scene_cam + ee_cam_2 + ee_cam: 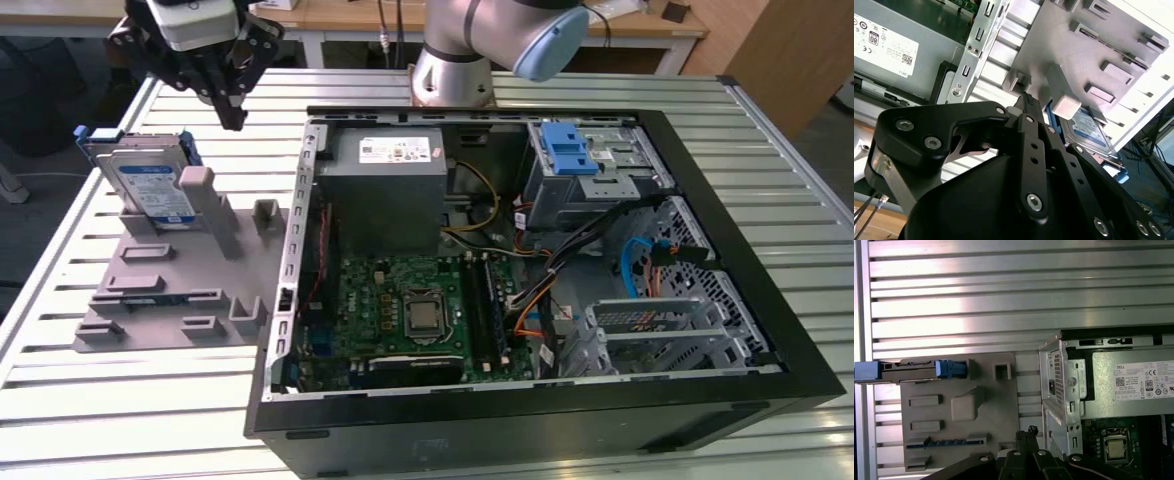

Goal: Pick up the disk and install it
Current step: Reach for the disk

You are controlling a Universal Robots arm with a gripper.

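— Disk (144, 185)?
— One, upright on edge in the grey holder (134, 262), on the counter (120, 420), 9 o'clock from the open computer case (534, 420) in the exterior view.
— Pincer (235, 115)?
— Pressed together, pinching nothing, above the holder; disk at its 7 o'clock.

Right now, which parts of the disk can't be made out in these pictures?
- Exterior view: lower part of the disk, hidden behind posts of the grey holder.
- Second wrist view: much of the disk, covered by the gripper and a holder post.
- First wrist view: the label, because the disk shows edge-on; one end is cut off by the picture's edge.
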